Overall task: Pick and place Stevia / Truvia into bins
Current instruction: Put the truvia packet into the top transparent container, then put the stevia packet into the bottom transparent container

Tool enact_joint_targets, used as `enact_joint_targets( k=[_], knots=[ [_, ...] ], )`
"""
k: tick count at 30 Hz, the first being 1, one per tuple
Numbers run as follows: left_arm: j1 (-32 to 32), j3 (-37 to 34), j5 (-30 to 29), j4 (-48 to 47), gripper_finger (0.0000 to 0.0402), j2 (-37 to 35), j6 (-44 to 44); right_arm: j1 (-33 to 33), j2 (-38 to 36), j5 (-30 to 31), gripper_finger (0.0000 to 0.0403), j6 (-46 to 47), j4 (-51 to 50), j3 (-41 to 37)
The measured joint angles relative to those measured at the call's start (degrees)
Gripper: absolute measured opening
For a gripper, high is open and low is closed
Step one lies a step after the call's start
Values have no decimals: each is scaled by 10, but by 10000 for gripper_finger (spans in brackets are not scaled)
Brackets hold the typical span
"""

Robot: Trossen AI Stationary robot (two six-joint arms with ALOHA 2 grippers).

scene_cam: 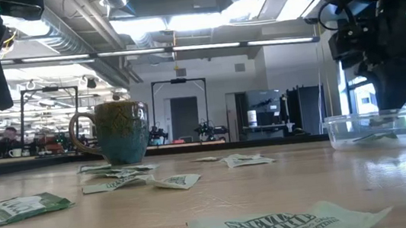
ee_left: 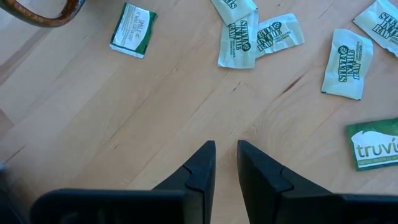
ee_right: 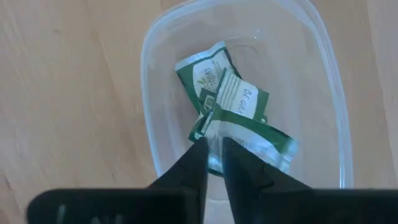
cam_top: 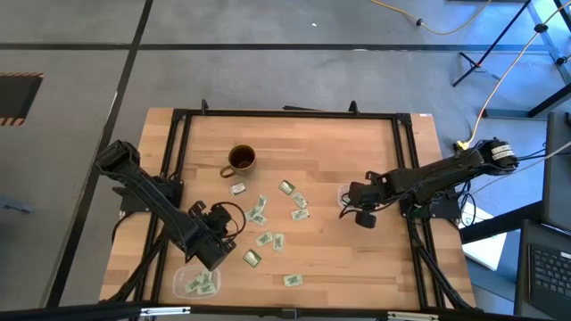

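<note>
Right pincer [ee_right: 211, 149], fingers a narrow slit apart and gripping nothing, hangs over green sachets [ee_right: 233, 112] in a clear bin [ee_right: 149, 93], while the high view shows the left pincer [cam_top: 217, 247], equally narrow, beside loose packets [cam_top: 259, 214] on the surface [cam_top: 321, 143].

Green-and-white sachets [cam_top: 260, 212] lie flat, scattered mid-bench. One clear bin [cam_top: 195, 283] holds several; the other bin [ee_right: 155, 81] holds perhaps three, overlapping.

The table [cam_top: 357, 152] is pale striped wood with a black frame. The mug [cam_top: 242, 160] is brown. The packets [cam_top: 259, 212] at centre frame are white and green with green lettering. The bin [ee_right: 155, 74] is clear.
</note>
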Motion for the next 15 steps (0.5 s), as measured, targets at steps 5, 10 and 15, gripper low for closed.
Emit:
enact_joint_targets(
  k=[5,10,15],
  knots=[
    [0,0,-7,0,61,0,0,0,0,0,94,15,-2,2],
    [0,0,-16,0,61,0,0,0,0,0,114,17,-7,43],
    [0,0,-16,0,61,0,0,0,0,1,116,-46,56,93]
  ],
)
